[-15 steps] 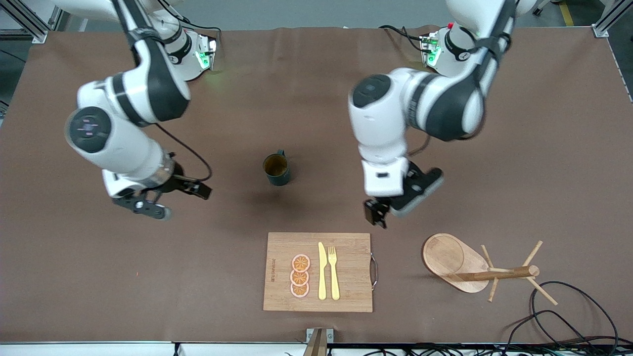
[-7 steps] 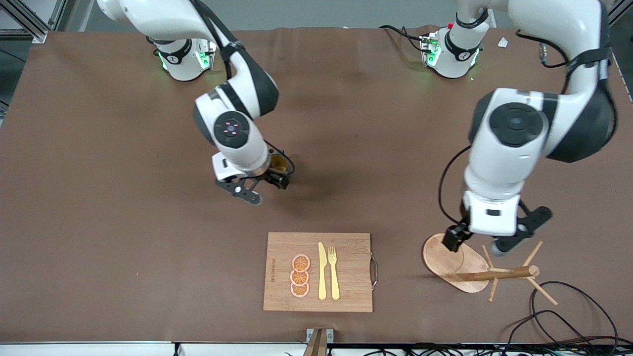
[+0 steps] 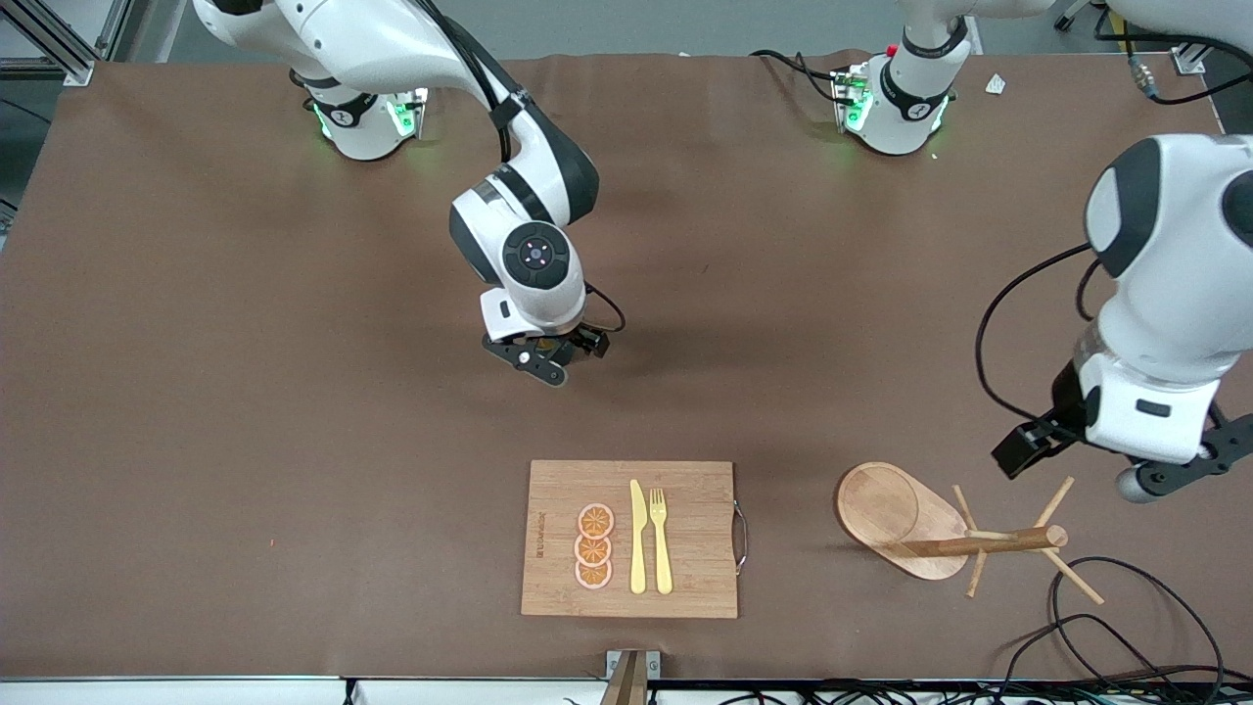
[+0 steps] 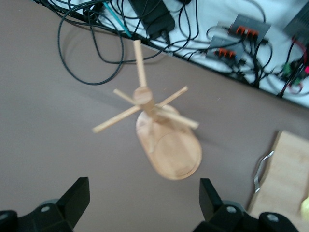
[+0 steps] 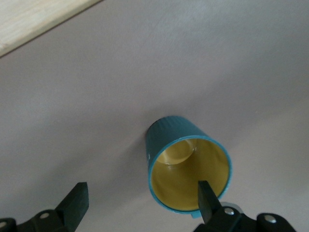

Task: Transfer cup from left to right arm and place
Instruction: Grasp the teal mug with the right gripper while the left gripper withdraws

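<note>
Right gripper point(image 5: 140, 203) gapes wide over the cup point(image 5: 186, 166), holding nothing; left gripper point(image 4: 145, 198) spread empty above the mug tree point(image 4: 164, 135)

My right arm reaches out from its base over the middle of the table, elbow bent, wrist pointing down. My right gripper point(image 3: 550, 359) hangs low there with its fingers point(image 5: 208, 200) spread wide, holding nothing. My left arm swings out toward its own end of the table, forearm pointing down. My left gripper point(image 3: 1136, 465) hovers there, fingers point(image 4: 77, 198) wide apart and empty.
</note>
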`<state>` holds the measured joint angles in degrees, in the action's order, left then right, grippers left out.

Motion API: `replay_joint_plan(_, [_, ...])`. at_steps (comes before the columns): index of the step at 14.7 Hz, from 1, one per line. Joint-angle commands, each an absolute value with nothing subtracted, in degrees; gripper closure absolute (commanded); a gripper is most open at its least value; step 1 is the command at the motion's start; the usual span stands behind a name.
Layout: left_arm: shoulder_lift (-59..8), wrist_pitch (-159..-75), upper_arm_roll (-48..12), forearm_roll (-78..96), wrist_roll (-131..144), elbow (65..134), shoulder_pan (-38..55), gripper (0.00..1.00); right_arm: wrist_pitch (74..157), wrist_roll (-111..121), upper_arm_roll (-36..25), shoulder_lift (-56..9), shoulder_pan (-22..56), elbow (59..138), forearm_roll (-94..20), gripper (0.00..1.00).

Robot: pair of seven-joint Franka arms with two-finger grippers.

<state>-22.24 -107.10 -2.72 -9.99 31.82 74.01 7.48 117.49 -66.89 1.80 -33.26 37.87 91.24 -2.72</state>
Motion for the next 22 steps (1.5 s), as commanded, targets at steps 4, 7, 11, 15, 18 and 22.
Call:
replay_joint_plan(4, [-18.7, -99.6, -3.2, -8.6, 19.7, 75.1, 5.8, 0.00, 123.6, -66.8, 1.4, -35.0, 38.6, 93.7, -4.0, 0.19])
replay_joint_plan(7, [-18.5, -98.9, -3.0, -3.5, 16.1, 75.1, 3.2, 0.00, 122.9, -65.3, 1.4, -35.0, 38.0, 93.7, -4.0, 0.78])
replay_joint_plan(11, [-18.4, -97.6, -3.0, -0.8, 13.5, 75.1, 2.1, 0.00, 121.3, -64.2, 1.4, -35.0, 37.4, 93.6, -4.0, 1.00])
replay_joint_plan(15, [-16.4, -95.0, -2.7, -1.4, 6.3, 75.3, 2.0, 0.00, 121.0, -59.3, 1.1, -34.5, 37.4, 93.2, -3.8, 1.00])
replay_joint_plan(18, [-15.0, -90.7, -3.1, -1.4, 1.8, 76.1, 2.1, 0.00, 115.7, -48.7, 1.0, -34.1, 33.9, 89.3, -2.7, 1.00])
replay_joint_plan(22, [-9.9, -91.1, -3.9, -1.1, 1.8, 81.5, 2.7, 0.00, 111.5, -23.2, 1.0, -33.0, 25.9, 85.9, -1.9, 1.00])
